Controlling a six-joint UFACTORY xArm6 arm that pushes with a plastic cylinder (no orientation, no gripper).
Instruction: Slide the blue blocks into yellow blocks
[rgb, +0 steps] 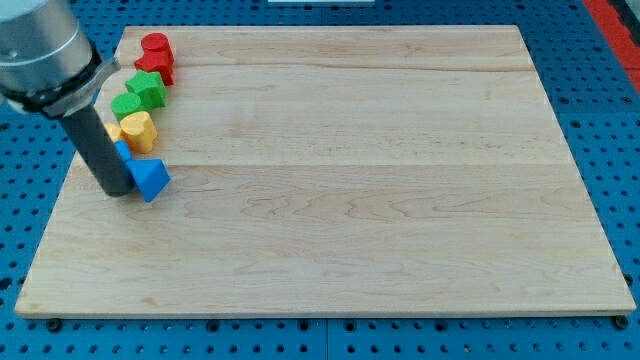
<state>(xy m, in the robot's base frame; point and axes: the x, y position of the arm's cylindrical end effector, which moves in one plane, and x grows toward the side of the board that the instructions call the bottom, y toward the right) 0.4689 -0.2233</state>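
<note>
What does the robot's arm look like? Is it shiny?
At the view's top left the arm is a fat, rounded grey metal cylinder, smooth with a soft sheen. A straight dark rod sticks down from it, nearly black and plain. My tip is the rod's blunt lower end. No cables, markings or stickers show, and there is no hand.

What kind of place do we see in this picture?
Probably a robotics lab bench. A bare wooden board lies on a blue perforated base, small coloured blocks such as the blue block sit clustered at the view's left, and my tip rests beside it.
</note>
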